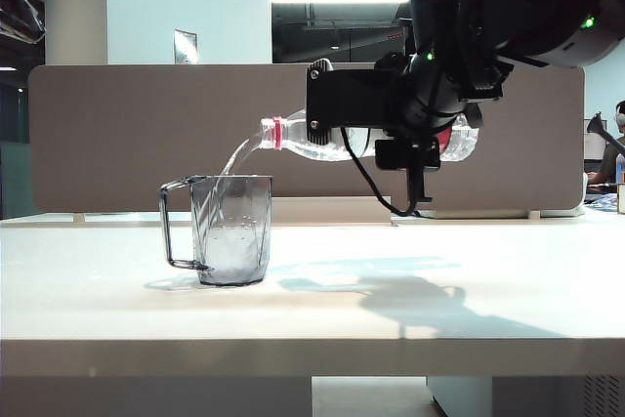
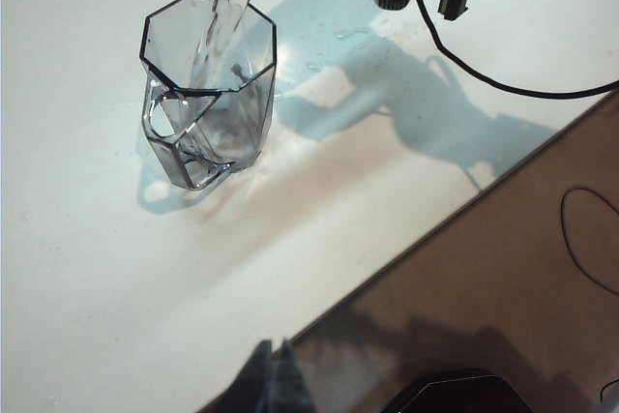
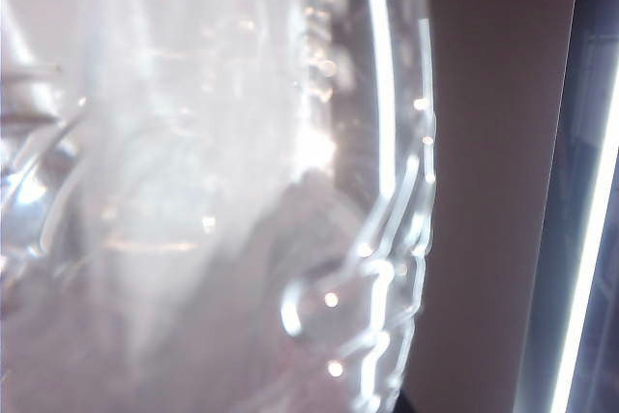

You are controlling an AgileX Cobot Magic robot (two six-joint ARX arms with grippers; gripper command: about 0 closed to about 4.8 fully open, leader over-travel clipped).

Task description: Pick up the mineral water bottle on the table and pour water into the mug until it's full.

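Sideways, clear mineral water bottle (image 1: 322, 142) in right tool (image 1: 337, 116); left tool partly seen.

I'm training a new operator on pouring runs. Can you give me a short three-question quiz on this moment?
1. True or false: water is streaming from the bottle into the mug.
2. Which gripper holds the bottle? A) left B) right
3. Fill in: the mug stands on the ___.

Key: 1 true. 2 B: the right gripper grips the tilted bottle above the table; the left gripper is partly in view. 3 table.
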